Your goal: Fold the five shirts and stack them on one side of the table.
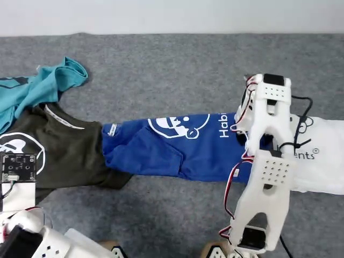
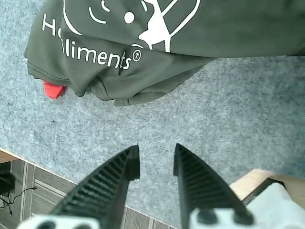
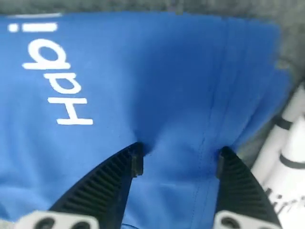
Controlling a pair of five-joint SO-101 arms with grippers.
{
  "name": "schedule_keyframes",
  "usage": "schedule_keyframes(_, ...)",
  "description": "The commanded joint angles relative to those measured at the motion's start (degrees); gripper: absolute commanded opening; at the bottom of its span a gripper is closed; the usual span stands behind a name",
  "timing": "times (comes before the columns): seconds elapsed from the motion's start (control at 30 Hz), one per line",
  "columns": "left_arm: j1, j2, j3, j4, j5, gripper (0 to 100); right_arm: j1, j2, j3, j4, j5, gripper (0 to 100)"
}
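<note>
Pressing the wide-open right hand (image 3: 178,164) onto the blue shirt (image 3: 143,71), holding the slightly parted, empty left hand (image 2: 156,162) by the table's (image 2: 224,109) near edge.

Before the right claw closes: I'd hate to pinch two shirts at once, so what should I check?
1. Right claw open: ok.
2. Blue shirt between its tips: ok.
3. White shirt clear of the tips: ok.
4. Left claw open, over bare mat, off the green shirt: ok.
5. How many blue layers would be caught: cannot tell.
</note>
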Motion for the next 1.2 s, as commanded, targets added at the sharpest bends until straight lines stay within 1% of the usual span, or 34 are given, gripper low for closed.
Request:
schedule_keyframes(0.0,0.18,-0.26,-0.22,0.26,-0.44,13,0.75,1.54,-2.2,-1.01,-0.62,25.2)
schedule_keyframes(0.1,0.09,-0.26,-0.22,0.35,-0.44,13,0.57,3.91,-2.2,-1.63,-0.35,24.3)
schedule_keyframes(0.13,0.0,-0.26,-0.22,0.35,-0.44,13,0.4,4.44,-2.29,-1.63,-0.18,22.1)
schedule_keyframes(0.3,0.0,-0.26,-0.22,0.35,-0.44,13,-0.48,4.35,-2.37,-1.01,-0.18,0.6)
schedule_keyframes(0.37,0.0,-0.26,-0.31,0.35,-0.44,13,-0.4,3.12,-2.37,-0.04,-0.09,2.4)
schedule_keyframes(0.43,0.0,-0.26,-0.31,0.35,-0.44,13,-0.31,1.63,-2.37,0.66,0.0,0.6)
schedule_keyframes(0.53,0.0,-0.26,-0.31,0.35,-0.44,13,-1.01,-1.63,-2.37,2.95,3.25,1.0)
schedule_keyframes(0.6,0.0,-0.26,-0.31,0.35,-0.44,13,-3.03,-4.35,-2.29,5.41,5.19,1.0)
schedule_keyframes(0.8,0.0,-0.62,-0.31,0.35,-0.44,13,-10.42,-14.2,-1.23,5.85,8.26,1.0)
schedule_keyframes(0.93,0.0,-0.7,-0.31,0.35,-0.35,13,-16.66,-19.38,-1.05,5.85,8.7,1.0)
schedule_keyframes(1.17,-0.09,-0.7,-0.31,0.35,-0.26,13,-28.7,-21.58,-1.05,5.76,8.7,1.0)
